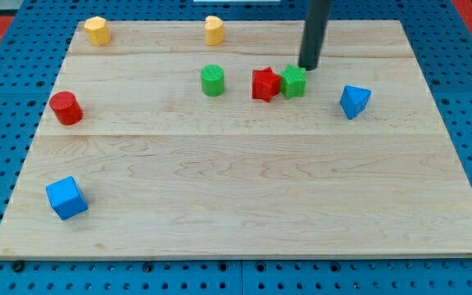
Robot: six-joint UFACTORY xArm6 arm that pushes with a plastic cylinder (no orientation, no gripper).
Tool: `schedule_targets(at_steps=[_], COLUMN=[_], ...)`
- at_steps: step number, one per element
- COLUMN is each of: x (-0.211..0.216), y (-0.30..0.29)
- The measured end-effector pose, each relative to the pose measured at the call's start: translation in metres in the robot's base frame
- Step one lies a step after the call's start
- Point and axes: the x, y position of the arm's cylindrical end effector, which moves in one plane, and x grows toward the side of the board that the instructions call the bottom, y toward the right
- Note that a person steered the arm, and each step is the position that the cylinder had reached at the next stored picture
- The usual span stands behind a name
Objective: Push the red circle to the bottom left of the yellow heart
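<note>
Counting eight blocks, two each red, green, yellow, blue, my tip (308, 67) beside green star (294, 81), no pincer fitted.

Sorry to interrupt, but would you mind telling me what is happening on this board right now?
A single arm with a dark rod is pushing blocks around a wooden board. My tip sits near the view's top, right at the green star, which touches the red star. The red circle it must move is far off at the view's left, untouched. Two yellow blocks lie along the top edge; I cannot tell which one is the heart.
</note>
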Motion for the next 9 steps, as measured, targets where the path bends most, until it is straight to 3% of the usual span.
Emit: schedule_targets(at_steps=[1,2,3,4,5,6,7,8,9], x=[0.046,0.003,-0.012,0.042,0.047,0.062,0.142,0.115,0.070], y=[-0.038,-0.079,-0.181,-0.191,-0.158,-0.239,-0.328,-0.395,-0.352])
